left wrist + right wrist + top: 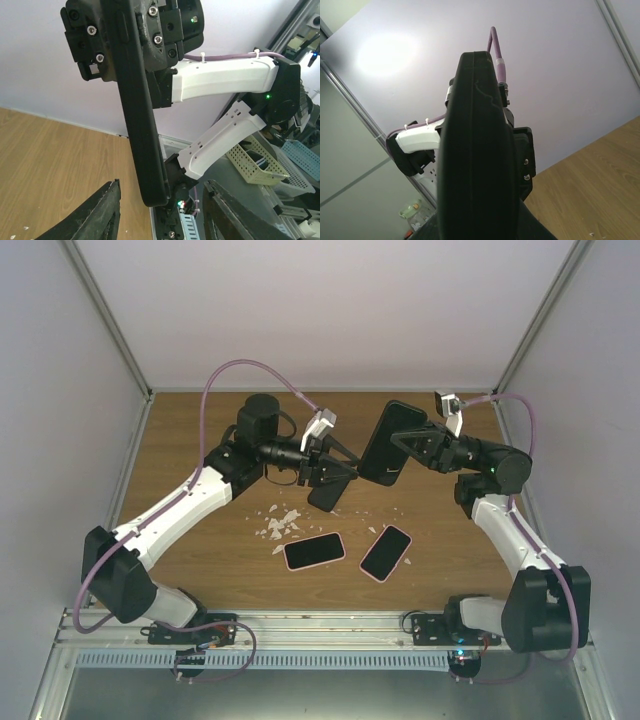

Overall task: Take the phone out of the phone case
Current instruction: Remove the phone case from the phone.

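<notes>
Right pincer (408, 446) is clamped shut on the black phone (388, 440), holding it edge-on in the air, high above the desk (200, 540). Left pincer (161, 200) stands spread, a jaw on either side of the phone's free end and neither touching. I reckon it's a light, stiff slab that would be fragile if dropped. The phone case (470, 165) looks smooth, likely slippery but bendy. Best peeled at the free corner nearest the left pincer.

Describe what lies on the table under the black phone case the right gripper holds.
Bare wooden table borders the black phone case; white crumbs and two pink-edged phones lie nearer, not under it. The patch directly beneath is covered.
</notes>
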